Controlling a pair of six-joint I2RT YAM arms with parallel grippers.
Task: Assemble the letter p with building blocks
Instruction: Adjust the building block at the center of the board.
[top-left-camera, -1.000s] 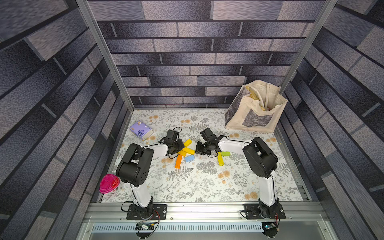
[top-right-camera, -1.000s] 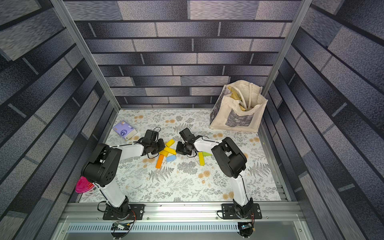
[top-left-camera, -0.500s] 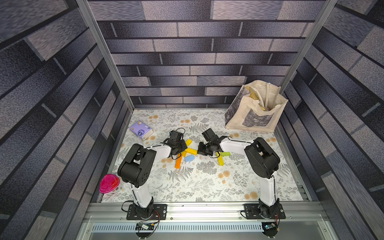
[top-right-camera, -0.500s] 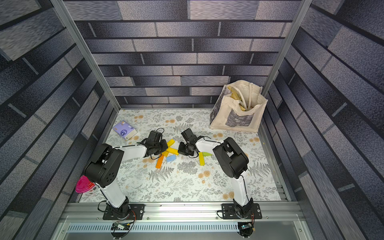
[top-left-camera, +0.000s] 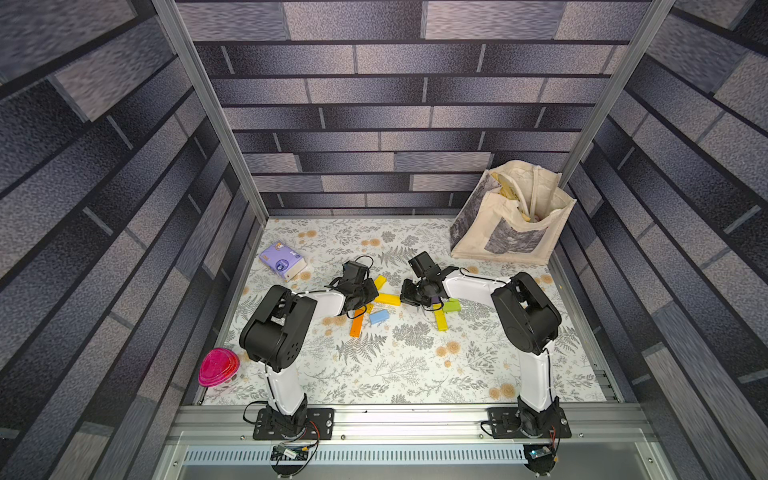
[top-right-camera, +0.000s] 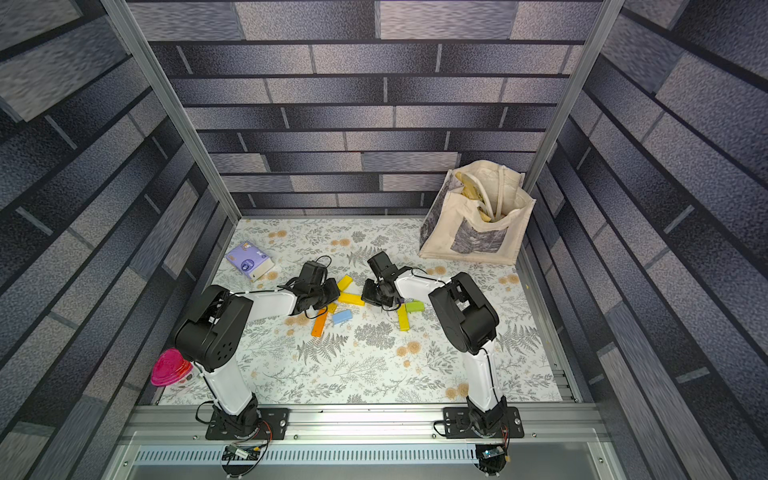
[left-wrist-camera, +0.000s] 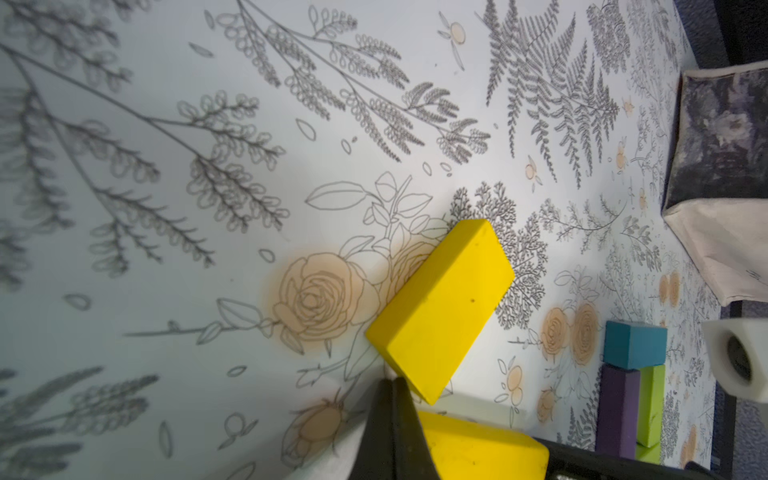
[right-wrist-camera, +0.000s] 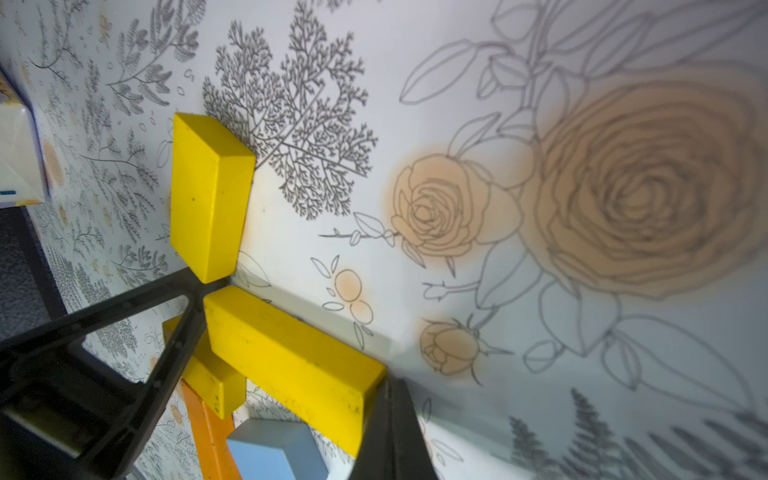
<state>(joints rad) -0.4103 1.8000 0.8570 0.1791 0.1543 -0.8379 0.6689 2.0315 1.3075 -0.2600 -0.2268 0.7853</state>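
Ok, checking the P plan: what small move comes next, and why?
Probably a gentle push by the right gripper to swing the long yellow block square with the short yellow block: they lie askew, and the left gripper sits at its other end, both jaws shut.

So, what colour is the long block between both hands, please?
Yellow block, clearest in right wrist view.

The building blocks (top-left-camera: 386, 299) sit central on the desk (top-left-camera: 374, 374). The tissue packet (top-left-camera: 282, 259) lies at their ten o'clock, the bag (top-left-camera: 511, 216) at two, a container (top-left-camera: 218, 368) at eight.
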